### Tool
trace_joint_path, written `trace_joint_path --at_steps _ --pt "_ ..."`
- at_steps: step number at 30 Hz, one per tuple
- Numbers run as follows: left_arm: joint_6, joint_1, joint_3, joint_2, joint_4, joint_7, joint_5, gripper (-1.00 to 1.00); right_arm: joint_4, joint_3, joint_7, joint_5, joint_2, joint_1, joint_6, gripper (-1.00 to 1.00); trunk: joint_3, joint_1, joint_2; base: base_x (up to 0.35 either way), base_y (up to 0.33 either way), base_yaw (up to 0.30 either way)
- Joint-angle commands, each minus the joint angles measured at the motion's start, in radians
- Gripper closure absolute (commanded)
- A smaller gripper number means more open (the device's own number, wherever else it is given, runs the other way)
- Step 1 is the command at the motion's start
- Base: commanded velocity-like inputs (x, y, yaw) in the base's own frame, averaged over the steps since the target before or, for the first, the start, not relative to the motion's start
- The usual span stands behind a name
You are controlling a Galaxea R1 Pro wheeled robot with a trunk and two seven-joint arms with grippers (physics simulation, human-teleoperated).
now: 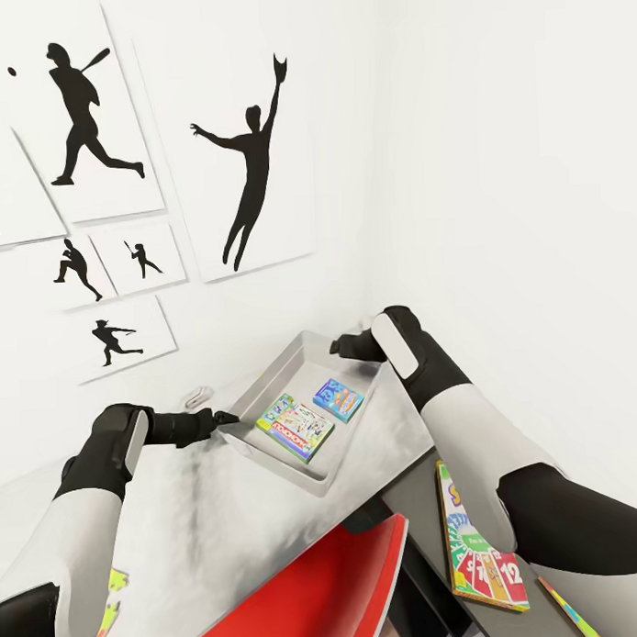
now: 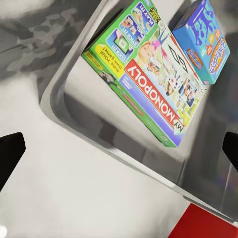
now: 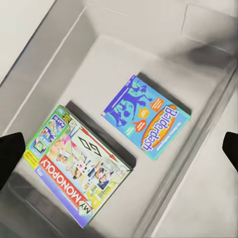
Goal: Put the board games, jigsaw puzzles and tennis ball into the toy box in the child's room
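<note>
Two board games lie flat in the toy box (image 1: 266,380) on my head camera: the Monopoly box (image 1: 297,427) near its front wall, the blue Balderdash box (image 1: 338,399) just behind it, the Skip-Bo box (image 1: 478,542) well outside. My left wrist camera shows the left gripper (image 2: 119,151) spread, empty, over the box's near rim. My right wrist camera shows the right gripper (image 3: 119,151) released above both games.

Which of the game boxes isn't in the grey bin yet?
The Skip-Bo box, lying on the lower dark table section. The Monopoly box and blue Balderdash box are inside the bin.
</note>
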Motion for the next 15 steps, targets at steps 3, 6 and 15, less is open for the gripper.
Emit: trace_joint_path --at_steps 3,6,15 --pt "0.005 -0.001 0.003 0.000 -0.001 -0.008 -0.008 -1.00 0.006 0.001 -0.016 -0.012 0.000 -0.001 0.002 -1.00 -0.002 0.001 -0.002 0.000 0.000 0.000" --pt "0.005 -0.001 0.003 0.000 -0.001 -0.008 -0.009 -1.00 0.013 0.001 -0.019 -0.016 -0.014 -0.001 0.002 -1.00 -0.002 0.001 -0.002 0.000 0.000 0.000" --pt "0.005 -0.001 0.003 0.000 -0.001 -0.008 -0.009 -1.00 0.052 0.001 -0.020 -0.021 -0.030 0.000 0.001 -1.00 -0.002 0.001 -0.002 0.000 0.000 0.000"
